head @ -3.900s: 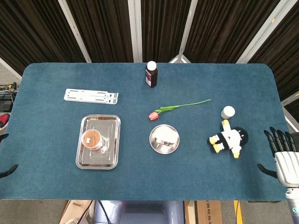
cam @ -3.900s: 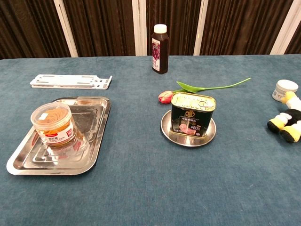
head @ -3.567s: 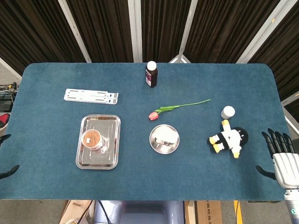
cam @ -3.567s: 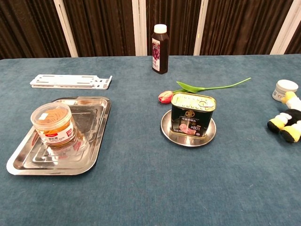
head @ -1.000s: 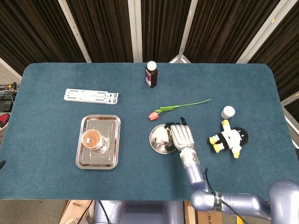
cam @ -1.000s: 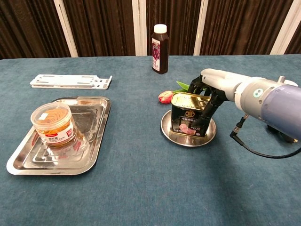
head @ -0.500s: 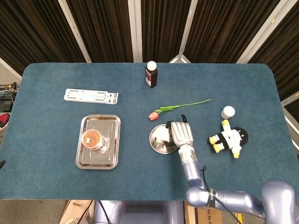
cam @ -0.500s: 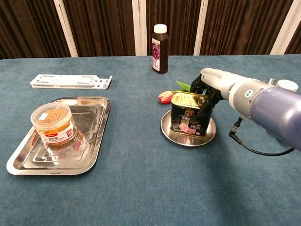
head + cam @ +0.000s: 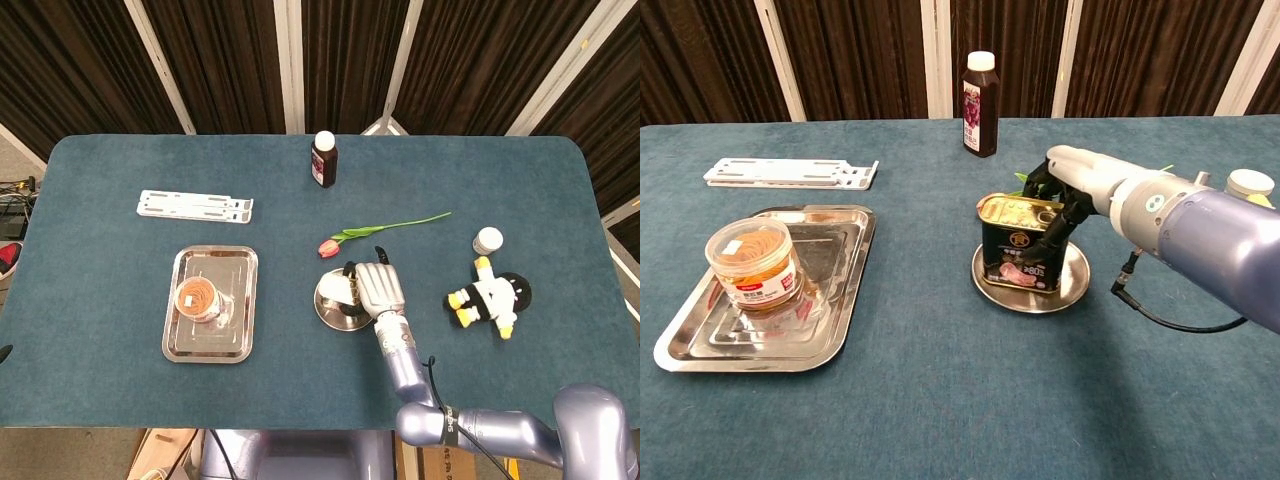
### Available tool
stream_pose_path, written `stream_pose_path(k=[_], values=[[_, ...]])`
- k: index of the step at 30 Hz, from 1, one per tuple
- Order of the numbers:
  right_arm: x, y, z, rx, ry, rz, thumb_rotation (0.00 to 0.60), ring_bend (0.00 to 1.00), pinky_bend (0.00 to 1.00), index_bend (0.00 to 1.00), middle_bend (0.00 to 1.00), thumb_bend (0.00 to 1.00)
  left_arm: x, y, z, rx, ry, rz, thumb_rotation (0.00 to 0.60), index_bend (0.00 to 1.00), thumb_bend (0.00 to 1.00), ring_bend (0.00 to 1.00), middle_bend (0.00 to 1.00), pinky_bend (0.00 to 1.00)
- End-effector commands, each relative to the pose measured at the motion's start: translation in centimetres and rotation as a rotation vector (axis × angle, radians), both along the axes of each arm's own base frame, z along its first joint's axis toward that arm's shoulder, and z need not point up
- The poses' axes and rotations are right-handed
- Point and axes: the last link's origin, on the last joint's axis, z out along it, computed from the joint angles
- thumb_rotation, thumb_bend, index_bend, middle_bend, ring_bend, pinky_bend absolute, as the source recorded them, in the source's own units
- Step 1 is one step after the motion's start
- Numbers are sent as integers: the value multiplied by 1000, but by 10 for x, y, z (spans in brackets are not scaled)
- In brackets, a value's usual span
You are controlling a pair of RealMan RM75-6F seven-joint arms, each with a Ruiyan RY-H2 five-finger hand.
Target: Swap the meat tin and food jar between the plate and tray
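The meat tin (image 9: 1015, 250), black with a gold lid, stands slightly tilted on the small round plate (image 9: 1062, 288) at the table's middle. My right hand (image 9: 1070, 185) grips it from the right, fingers behind the lid and thumb down its front. In the head view this hand (image 9: 381, 288) covers only the right edge of the tin (image 9: 341, 290) and part of the plate (image 9: 333, 316). The food jar (image 9: 752, 262), clear with orange contents, stands in the steel tray (image 9: 840, 330) on the left, also seen from above as jar (image 9: 197, 298) and tray (image 9: 212, 346). Of my left hand only a dark tip shows at the head view's left edge.
A dark bottle (image 9: 323, 160) stands at the back centre. A tulip (image 9: 385, 229) lies just behind the plate. A white rack (image 9: 195, 206) lies behind the tray. A plush toy (image 9: 490, 297) and a small white jar (image 9: 488, 240) sit to the right.
My right arm has come in from the right edge and taken hold of the meat tin. Over the last second the tin and plate have shifted left together.
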Motion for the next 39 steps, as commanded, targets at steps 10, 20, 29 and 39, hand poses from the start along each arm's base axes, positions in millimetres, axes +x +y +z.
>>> stream_pose_path(k=[10,20,29,39], values=[[32,-13,3,-19,-95,61,600,546,48,609,566,402,-3,0,4,15,-9,14,600,204,165,0,0,0],[62,-40,-16,-3,-92,172,600,546,48,610,565,410,-5,2,6,28,-1,34,600,205,165,0,0,0],[75,-63,-39,57,-80,225,600,546,48,610,566,411,-10,7,6,38,14,66,600,205,165,0,0,0],[82,-89,-51,48,-79,251,600,544,48,611,565,411,-13,10,8,56,16,87,600,205,165,0,0,0]])
